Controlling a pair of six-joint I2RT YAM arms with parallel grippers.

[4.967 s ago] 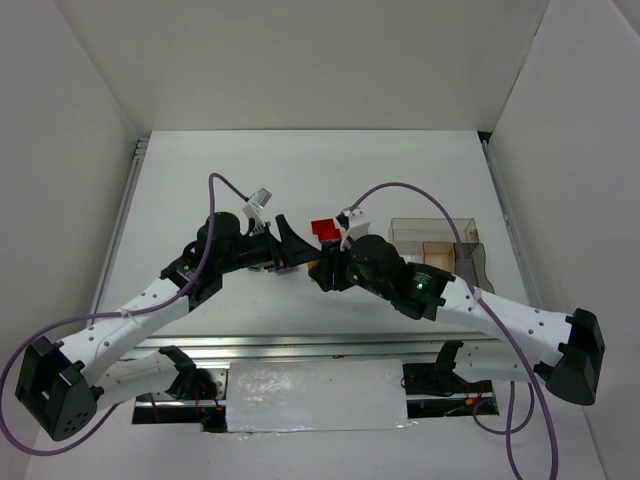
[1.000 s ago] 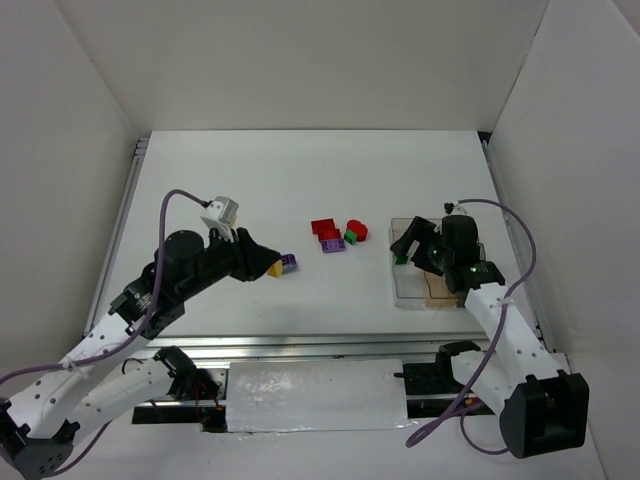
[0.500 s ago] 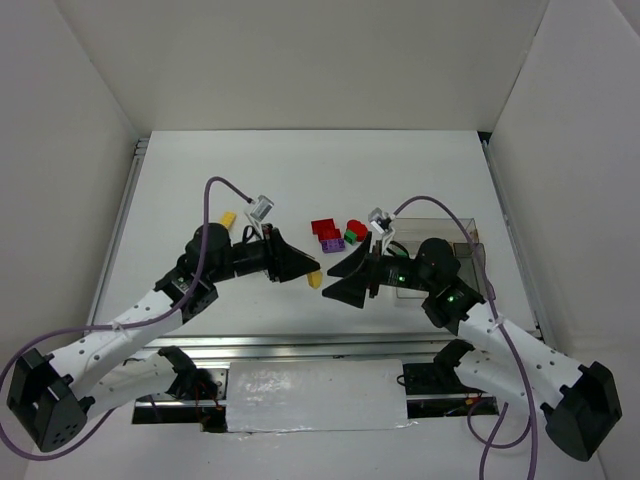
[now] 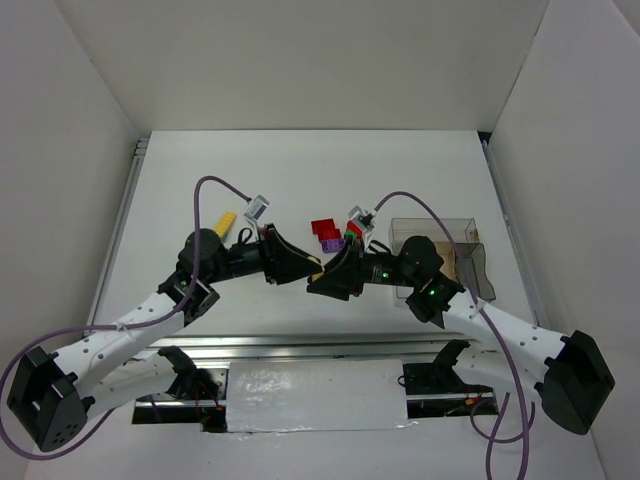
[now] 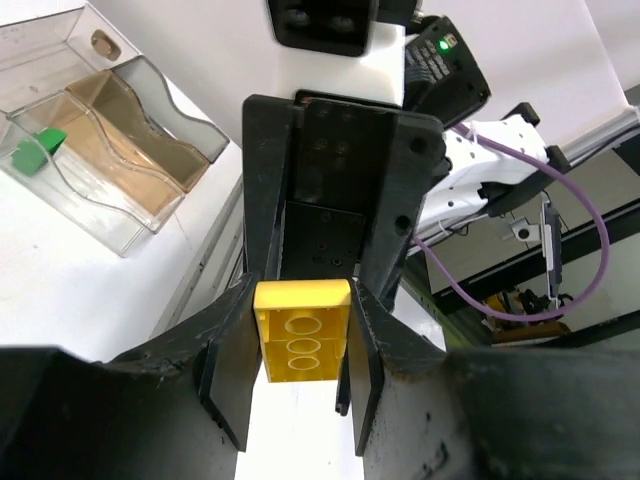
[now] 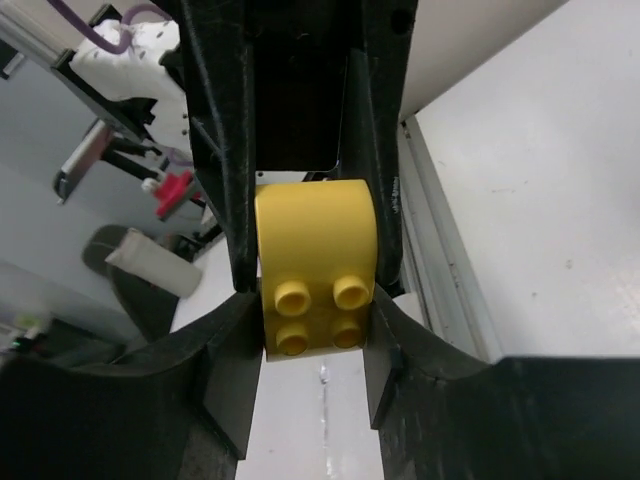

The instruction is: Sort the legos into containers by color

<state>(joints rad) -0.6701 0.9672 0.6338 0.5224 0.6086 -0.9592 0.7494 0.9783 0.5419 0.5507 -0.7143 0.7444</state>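
Pinching the yellow brick (image 5: 301, 338) from both ends, the left gripper (image 5: 300, 300) and the right gripper (image 6: 315, 300) meet above the table (image 4: 300, 170), apart from the box (image 5: 150, 190). We fear it can fall if the left one opens before the right grip is firm.

No readable text, label or number on anything in view

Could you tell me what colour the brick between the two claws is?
Yellow. The brick shows clearest in the right wrist view.
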